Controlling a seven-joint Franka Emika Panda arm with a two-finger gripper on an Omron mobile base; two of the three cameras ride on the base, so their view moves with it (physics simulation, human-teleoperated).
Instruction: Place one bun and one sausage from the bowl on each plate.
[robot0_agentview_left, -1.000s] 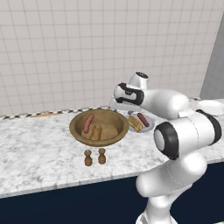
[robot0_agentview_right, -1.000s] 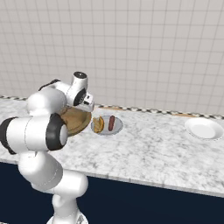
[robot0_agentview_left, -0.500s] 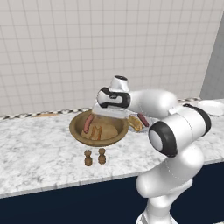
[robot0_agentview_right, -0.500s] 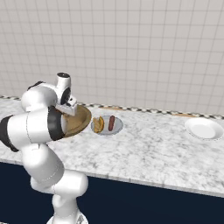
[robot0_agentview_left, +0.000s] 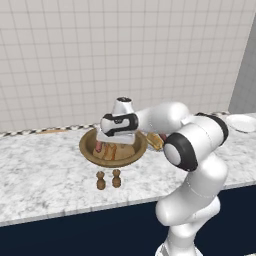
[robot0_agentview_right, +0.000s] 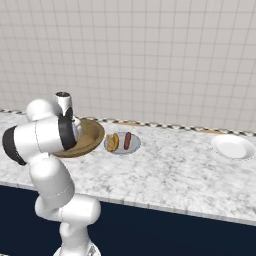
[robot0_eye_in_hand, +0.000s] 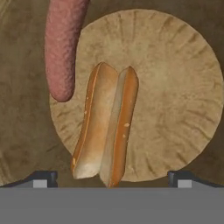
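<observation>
1. My gripper (robot0_eye_in_hand: 112, 177) hangs over the wooden bowl (robot0_agentview_left: 90, 148), pointed down into it, with the jaws spread as wide as they go and nothing between them.
2. In the hand view my two dark fingertips (robot0_eye_in_hand: 43, 178) stand far apart at the bottom edge, one on each side of a bun (robot0_eye_in_hand: 106, 127).
3. That bun lies on the pale round floor of the bowl, split side up, its near end between my fingertips but touching neither.
4. A sausage (robot0_eye_in_hand: 63, 46) lies just beside the bun in the hand view, up and to the left of it, its rounded end close to the bun's flank; I cannot tell whether the two touch.
5. From the left base view, my hand and forearm cover most of the bowl's inside; a bit of reddish sausage and tan bun shows under the hand.
6. The grey plate (robot0_agentview_right: 135, 145) sits on the tabletop (robot0_agentview_right: 180, 175) just beside the bowl, on its right in the right base view.
7. On that plate lie a second bun (robot0_agentview_right: 113, 142) and a second sausage (robot0_agentview_right: 127, 140), side by side and slightly apart.
8. The white plate (robot0_agentview_right: 233, 147) sits well apart, far along the tabletop to the right, with nothing on it.
9. Two small brown shakers (robot0_agentview_left: 108, 179) stand upright side by side on the tabletop in front of the bowl, near its front rim.
</observation>
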